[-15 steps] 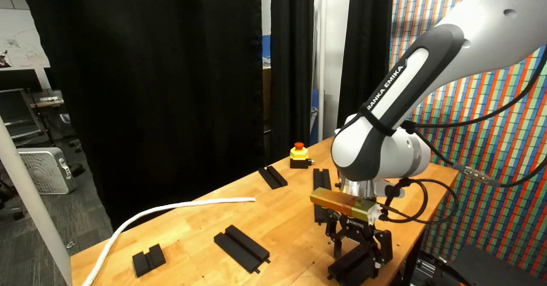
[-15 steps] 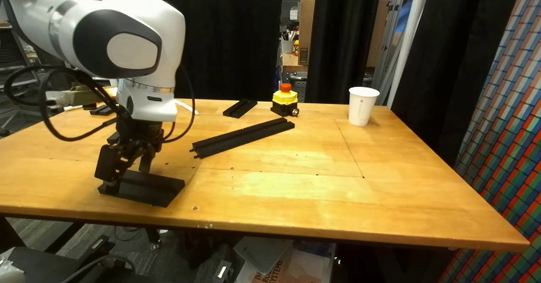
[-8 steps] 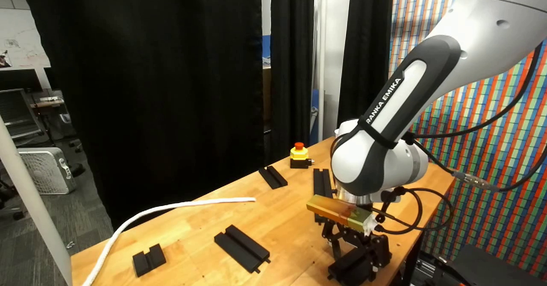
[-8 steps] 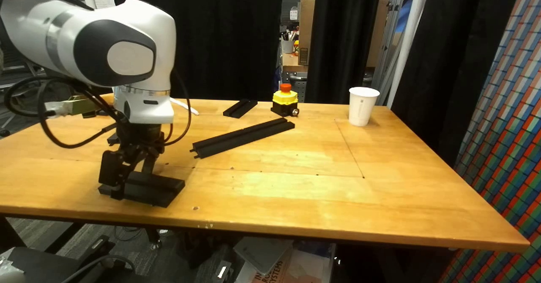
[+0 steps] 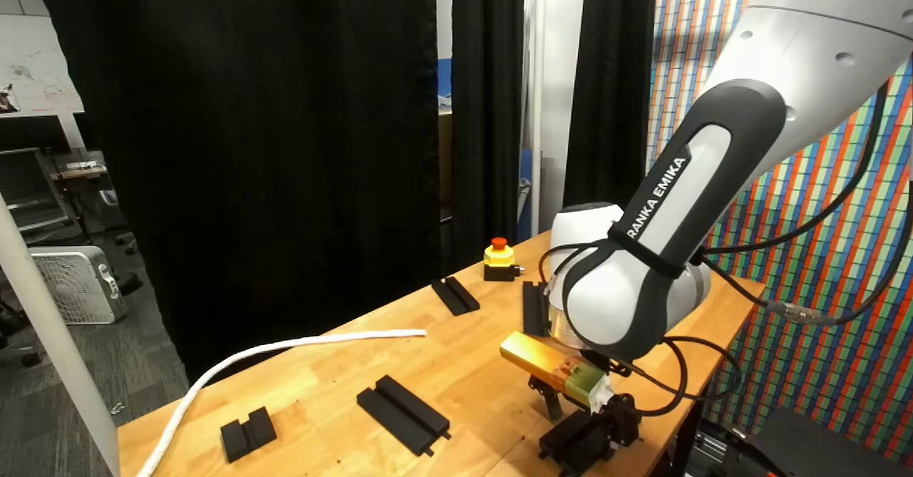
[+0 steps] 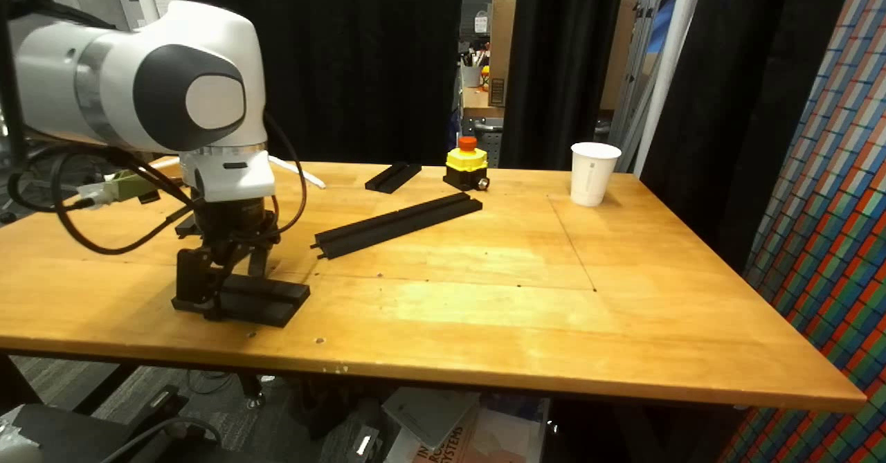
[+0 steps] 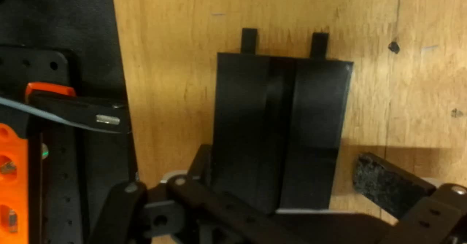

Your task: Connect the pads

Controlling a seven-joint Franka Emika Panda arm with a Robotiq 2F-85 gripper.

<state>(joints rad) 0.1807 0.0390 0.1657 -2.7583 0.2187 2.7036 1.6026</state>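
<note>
In an exterior view: gripper [image 5: 581, 434] is low at 5 o'clock of frame, astride the near pad [image 5: 567, 443], close to an edge of the table [image 5: 471, 363]. Middle pad [image 5: 404, 414] is at 9 o'clock of it, blocky pad [image 5: 246, 436] farther out at 9, far pad [image 5: 455, 296] at 11, long pad [image 5: 533, 309] between 11 and 12, partly behind the arm [image 5: 702, 170]. All five lie apart; reads as parts laid out for joining.

In an exterior view: near pad has long pad at its 2 o'clock, pegs [image 6: 322, 256] on the long pad's 8 o'clock end, so roughly aimed its way; likely mate, my guess. Whether long pad is already several joined, can't tell. Stop button [image 6: 466, 165] and paper cup [image 6: 596, 174] sit farther off at 2, out of the way.

Wrist view: jaws stand wide, nothing gripped. 8 o'clock finger [image 7: 200, 160] is right beside the near pad's long edge, contact unclear; 4 o'clock finger [image 7: 386, 181] is apart, wood between. Closing would probably slide the pad toward 3 first. Its own pegs [image 7: 249, 41] stick out at 12, clear of the fingers; 6 o'clock end is hidden. Straddling the width suits a pinch that leaves the ends free for plugging, I'd say.
</note>
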